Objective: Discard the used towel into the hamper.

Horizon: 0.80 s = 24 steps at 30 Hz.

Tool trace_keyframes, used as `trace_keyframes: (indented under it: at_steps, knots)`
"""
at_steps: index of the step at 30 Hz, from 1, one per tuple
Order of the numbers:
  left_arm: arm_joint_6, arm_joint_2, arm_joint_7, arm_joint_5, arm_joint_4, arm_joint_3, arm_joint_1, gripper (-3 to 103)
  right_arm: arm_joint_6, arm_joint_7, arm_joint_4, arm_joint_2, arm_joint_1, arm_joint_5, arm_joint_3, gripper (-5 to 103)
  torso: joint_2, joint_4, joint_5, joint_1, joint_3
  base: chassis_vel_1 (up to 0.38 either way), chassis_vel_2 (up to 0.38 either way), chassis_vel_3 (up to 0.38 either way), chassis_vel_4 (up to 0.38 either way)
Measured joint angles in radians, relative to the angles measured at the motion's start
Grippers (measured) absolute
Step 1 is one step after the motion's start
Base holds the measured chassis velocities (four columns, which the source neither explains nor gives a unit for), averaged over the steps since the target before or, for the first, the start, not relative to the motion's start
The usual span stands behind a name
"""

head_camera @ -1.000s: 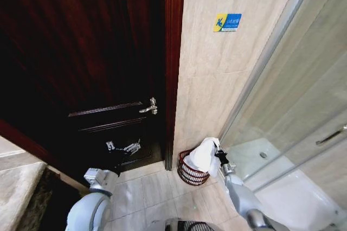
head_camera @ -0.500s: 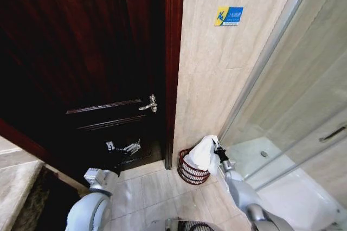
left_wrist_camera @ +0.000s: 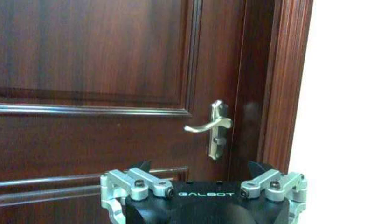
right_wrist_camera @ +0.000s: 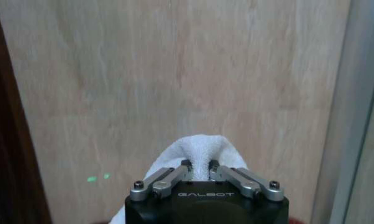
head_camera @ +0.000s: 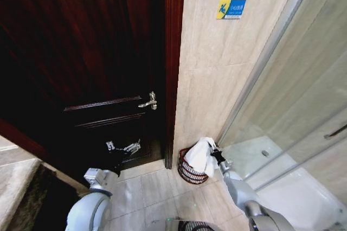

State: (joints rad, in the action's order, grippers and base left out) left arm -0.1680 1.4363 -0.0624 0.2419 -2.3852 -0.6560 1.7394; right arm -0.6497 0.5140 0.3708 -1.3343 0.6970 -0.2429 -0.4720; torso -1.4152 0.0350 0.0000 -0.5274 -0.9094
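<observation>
The used towel (head_camera: 199,155) is white and hangs bunched over the hamper (head_camera: 188,173), a small round reddish-brown wire basket on the floor at the foot of the beige wall. My right gripper (head_camera: 215,152) is shut on the towel's upper fold, just above the hamper's right rim. In the right wrist view the fingers (right_wrist_camera: 174,173) pinch the towel (right_wrist_camera: 196,144) between them, facing the wall. My left gripper (left_wrist_camera: 201,169) stands open with nothing in it, held low in front of the dark wooden door (left_wrist_camera: 87,70), and appears in the head view as well (head_camera: 122,147).
The hamper stands in a tight corner between the dark door frame (head_camera: 173,68) and the glass shower enclosure (head_camera: 282,122). A metal door handle (head_camera: 149,101) sticks out near the frame. Beige floor tiles (head_camera: 157,193) lie in front of the hamper. A stone counter edge (head_camera: 16,187) is at the left.
The head camera has tilted slightly, shifting the whole picture. Against the hamper, my right gripper and the towel have sunk a little lower. The left arm has stayed in place.
</observation>
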Motion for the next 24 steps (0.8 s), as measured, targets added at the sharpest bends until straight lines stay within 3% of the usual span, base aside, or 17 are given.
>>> trace_keyframes:
  at_steps: [11,18,24]
  knots:
    - [0.0,0.0,0.0,0.0,0.0,0.0,0.0,100,0.155,0.011,-0.035,-0.003,-0.037,0.058,-0.001,8,0.066,0.0002,0.0,0.03,0.036,0.0,0.0,0.0,0.0]
    - [0.0,0.0,0.0,0.0,0.0,0.0,0.0,100,0.385,0.078,-0.004,0.019,-0.061,0.087,0.008,8,0.104,0.0002,-0.0001,0.048,0.057,0.0,0.0,0.0,0.0]
    - [0.0,0.0,0.0,0.0,0.0,0.0,0.0,100,0.488,0.103,-0.007,0.027,-0.081,0.126,0.03,8,0.121,0.0,0.0001,0.055,0.066,0.0,0.0,0.0,0.0]
